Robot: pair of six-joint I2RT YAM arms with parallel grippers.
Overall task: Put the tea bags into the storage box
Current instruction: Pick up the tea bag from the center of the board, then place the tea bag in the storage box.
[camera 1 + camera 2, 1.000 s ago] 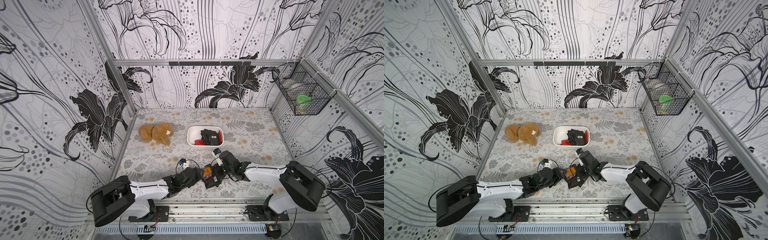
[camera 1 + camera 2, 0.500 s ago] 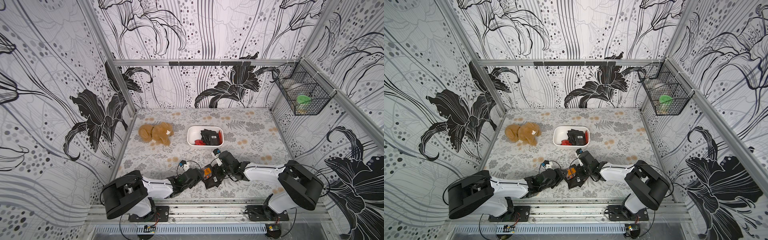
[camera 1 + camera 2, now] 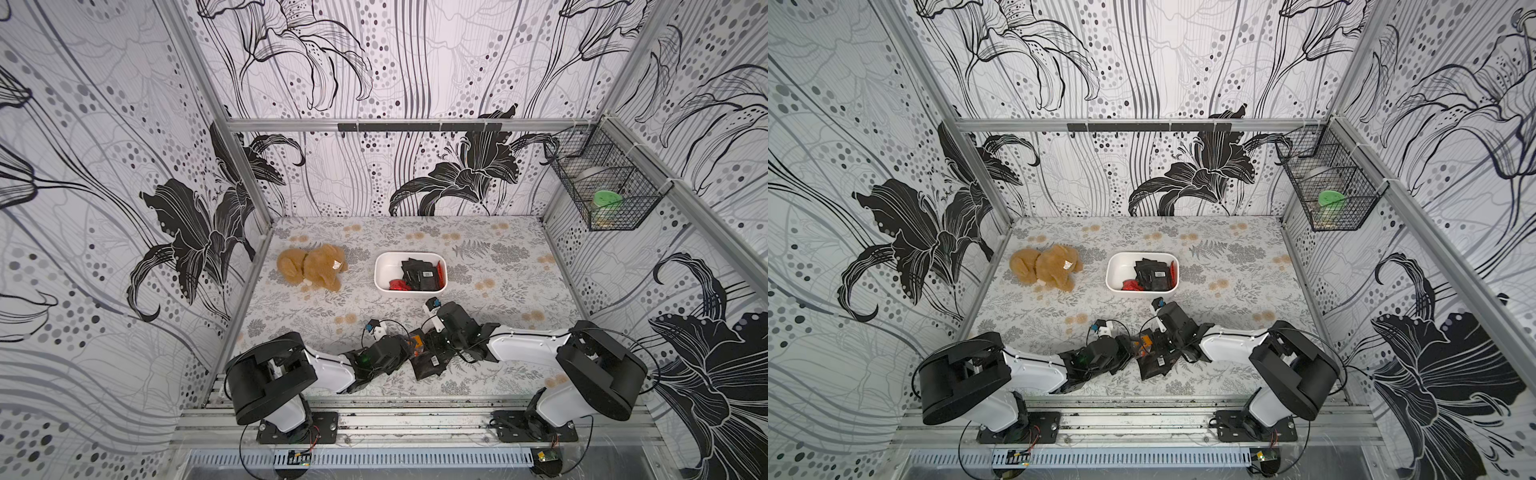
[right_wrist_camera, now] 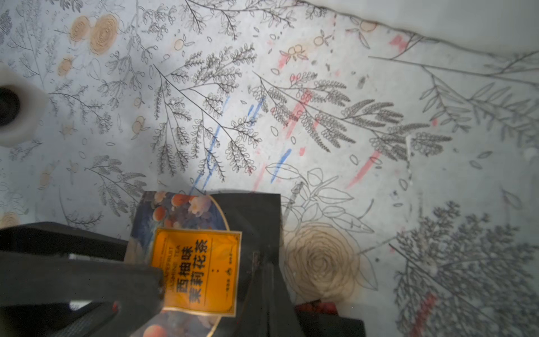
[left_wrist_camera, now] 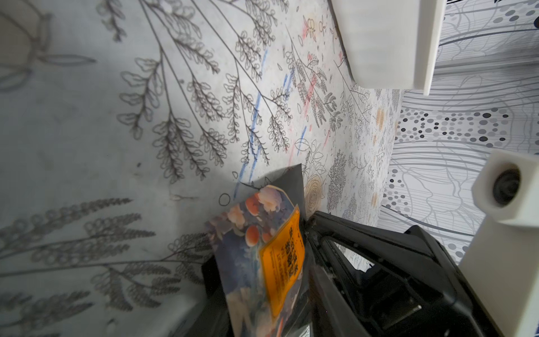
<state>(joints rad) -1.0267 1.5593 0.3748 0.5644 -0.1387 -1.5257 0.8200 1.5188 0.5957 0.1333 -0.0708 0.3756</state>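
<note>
At six o'clock on the counter (image 3: 498, 257) both hands meet over the loose tea bags (image 3: 428, 365): the right hand (image 3: 432, 341) is clenched, and the left hand (image 3: 409, 345) flanks the orange-label sachet (image 4: 198, 268), gripping or not I cannot tell, likely to peel it free for the storage box (image 3: 384, 272) at twelve o'clock.

Black-and-white lily wallpaper walls (image 3: 415, 62), grey floral tabletop (image 3: 498, 245), aluminium frame rail (image 3: 291, 124), black wire basket (image 3: 623, 216) on side wall

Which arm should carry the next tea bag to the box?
Left, probably: its fingers flank the orange-label sachet, while the right end effector is shut at the tea bags, though the box sits nearer it than the left end effector.
</note>
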